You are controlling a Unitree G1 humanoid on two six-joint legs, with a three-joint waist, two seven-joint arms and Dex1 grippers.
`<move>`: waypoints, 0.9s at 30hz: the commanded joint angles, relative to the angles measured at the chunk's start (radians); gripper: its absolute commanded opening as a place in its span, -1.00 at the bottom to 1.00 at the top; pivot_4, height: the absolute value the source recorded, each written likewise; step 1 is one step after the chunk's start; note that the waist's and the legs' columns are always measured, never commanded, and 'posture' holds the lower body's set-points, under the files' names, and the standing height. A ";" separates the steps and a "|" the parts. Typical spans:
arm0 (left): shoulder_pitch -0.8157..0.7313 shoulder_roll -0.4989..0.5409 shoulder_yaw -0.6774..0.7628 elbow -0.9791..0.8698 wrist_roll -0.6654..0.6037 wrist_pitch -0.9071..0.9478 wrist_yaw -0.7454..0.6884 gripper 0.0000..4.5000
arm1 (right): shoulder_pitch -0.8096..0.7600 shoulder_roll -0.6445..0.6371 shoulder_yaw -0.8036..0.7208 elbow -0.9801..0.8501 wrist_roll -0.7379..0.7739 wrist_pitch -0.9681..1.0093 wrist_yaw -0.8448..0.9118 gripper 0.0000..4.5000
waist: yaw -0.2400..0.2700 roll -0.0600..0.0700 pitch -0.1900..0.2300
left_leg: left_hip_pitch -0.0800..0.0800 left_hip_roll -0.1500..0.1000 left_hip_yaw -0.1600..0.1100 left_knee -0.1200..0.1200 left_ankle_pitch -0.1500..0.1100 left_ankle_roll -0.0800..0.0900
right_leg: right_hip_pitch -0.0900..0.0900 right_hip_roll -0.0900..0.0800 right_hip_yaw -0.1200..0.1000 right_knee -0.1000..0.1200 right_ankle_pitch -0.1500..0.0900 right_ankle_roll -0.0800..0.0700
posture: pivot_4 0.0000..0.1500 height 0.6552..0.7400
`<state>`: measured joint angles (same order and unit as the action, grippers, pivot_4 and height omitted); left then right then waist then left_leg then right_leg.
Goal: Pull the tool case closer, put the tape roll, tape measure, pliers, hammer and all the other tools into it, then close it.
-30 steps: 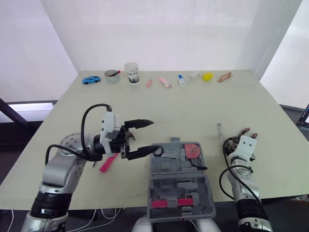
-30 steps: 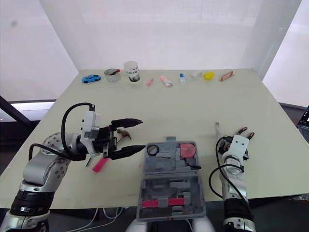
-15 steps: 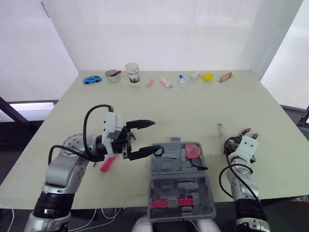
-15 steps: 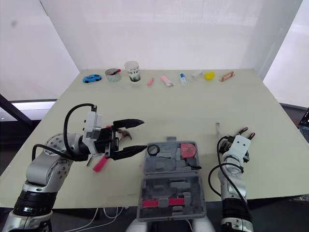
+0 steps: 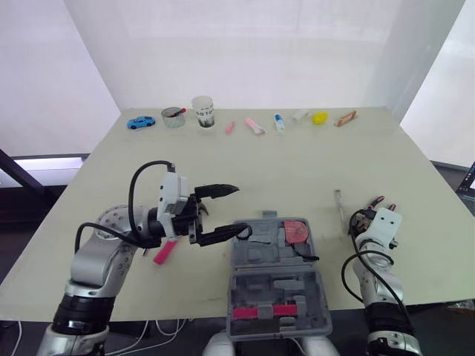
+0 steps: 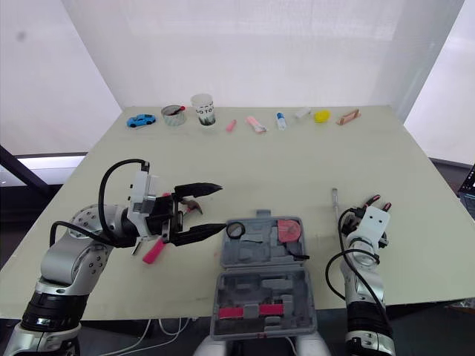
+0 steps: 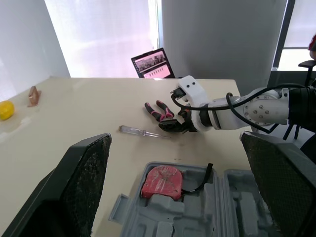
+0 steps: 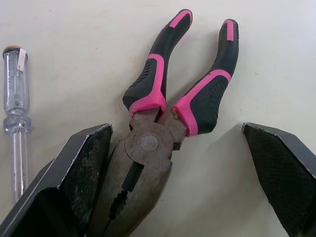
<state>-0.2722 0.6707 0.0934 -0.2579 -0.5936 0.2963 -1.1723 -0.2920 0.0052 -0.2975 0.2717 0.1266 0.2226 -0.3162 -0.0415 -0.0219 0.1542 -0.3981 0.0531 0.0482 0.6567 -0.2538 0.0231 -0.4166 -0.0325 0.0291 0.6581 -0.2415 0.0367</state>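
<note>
Between right gripper (image 7: pixel 174 126) fingers (image 8: pixel 69 182), spread wide: pliers (image 8: pixel 163 133) flat on counter (image 5: pixel 297 163), ungripped | step: pliers pickup | next: close on head, carry to tool case (image 5: pixel 256 259) | left gripper (image 5: pixel 237 211) fingers spread, empty.

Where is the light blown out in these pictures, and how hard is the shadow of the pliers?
Left eye view: the white backdrop behind the table is blown out. Left wrist view: the window glares white. Right wrist view: even light, with only a soft, faint shadow beside the pliers.
</note>
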 commanded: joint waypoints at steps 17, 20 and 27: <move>-0.015 -0.007 0.009 -0.029 -0.022 -0.009 0.012 1.00 | 0.022 -0.064 -0.002 -0.004 -0.008 -0.028 0.058 -0.58 | 0.002 0.000 0.000 | 0.000 0.000 0.000 0.000 0.000 0.000 | 0.000 0.000 0.000 0.000 0.000 0.000 | 1.00 1.00; -0.016 -0.009 0.009 -0.029 -0.021 -0.009 0.013 1.00 | 0.040 -0.096 -0.001 -0.023 -0.006 -0.056 0.099 -0.58 | 0.004 0.000 0.000 | 0.000 0.000 0.000 0.000 0.000 0.000 | 0.000 0.000 0.000 0.000 0.000 0.000 | 1.00 1.00; -0.017 -0.009 0.004 -0.025 -0.016 -0.018 -0.001 1.00 | 0.122 -0.194 -0.023 -0.104 0.029 -0.104 0.227 -0.58 | 0.003 0.001 0.001 | -0.001 -0.001 0.000 0.000 0.000 0.000 | 0.000 0.000 0.000 -0.001 0.000 0.000 | 1.00 1.00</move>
<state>-0.2735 0.6598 0.0910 -0.2579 -0.5935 0.2945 -1.1664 -0.1656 -0.1708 -0.2964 0.2374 0.1419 0.1488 -0.1096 -0.0388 -0.0205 0.1552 -0.3988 0.0524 0.0484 0.6566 -0.2538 0.0232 -0.4167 -0.0329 0.0293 0.6576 -0.2416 0.0369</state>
